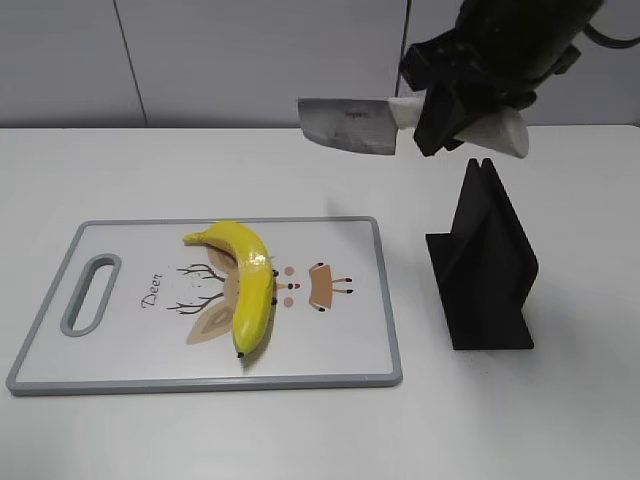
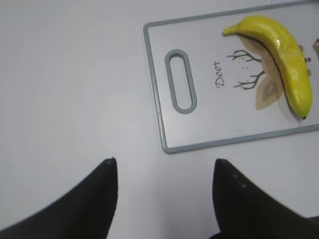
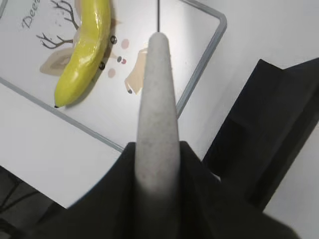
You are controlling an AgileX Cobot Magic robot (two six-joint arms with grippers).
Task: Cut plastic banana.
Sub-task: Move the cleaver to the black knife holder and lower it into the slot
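The banana [image 1: 247, 285] lies on the cutting board [image 1: 350, 350], across the deer drawing printed near the board's middle, one dark tip toward the near edge and the other toward the far edge. It appears whole. The board rests flat on the white surface [image 1: 560, 420], its handle slot at the left end in the exterior view.

The right claw [image 1: 462, 112] is raised above the surface, beyond the board's right end, and is clamped on the pale handle of a knife [image 1: 350, 124]. The blade points left, held roughly level in the air, clear of banana and board.

A black knife stand [image 1: 485, 265] sits on the surface just right of the board, below the right claw.

The left claw [image 2: 164, 167] hovers over bare surface near the board's handle end, fingers spread apart, holding nothing.
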